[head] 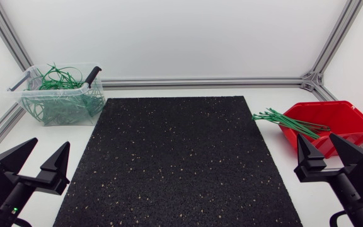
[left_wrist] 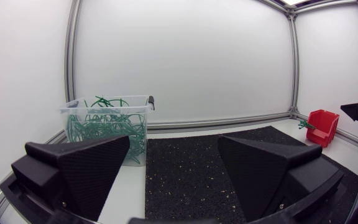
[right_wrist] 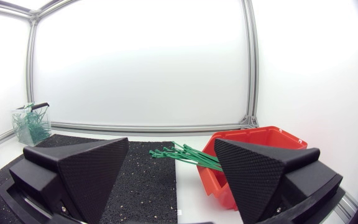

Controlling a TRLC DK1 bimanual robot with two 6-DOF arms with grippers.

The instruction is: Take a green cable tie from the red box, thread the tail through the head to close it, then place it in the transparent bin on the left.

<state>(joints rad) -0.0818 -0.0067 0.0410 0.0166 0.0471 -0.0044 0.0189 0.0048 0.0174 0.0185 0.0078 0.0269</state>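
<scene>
Nothing of the task is done yet, as far as I can judge. My left claw (head: 49,151) hangs off the near left corner of the black mat (head: 169,157), fingers spread wide with nothing between them. My right claw (head: 316,144) hangs off the mat's near right corner, equally wide open and equally empty.

The green cable ties (head: 288,121) lie in a straight bundle in the red box (head: 351,108), which stands just off the mat's right edge, toward its far end. The heads of the bundle poke out over the box's rim and reach to the mat's far right corner. The transparent bin (head: 27,88) stands off the mat's far left corner, and it holds a tangle of looped ties (head: 62,79).

Everything is left to do: picking one tie, threading its tail through the head, and carrying it to the bin.

The mat between box and bin is bare, so I see nothing blocking the way across. The likely trouble is the bundle itself: the ties lie packed against one another, so pulling out a single one may drag its neighbours along
</scene>
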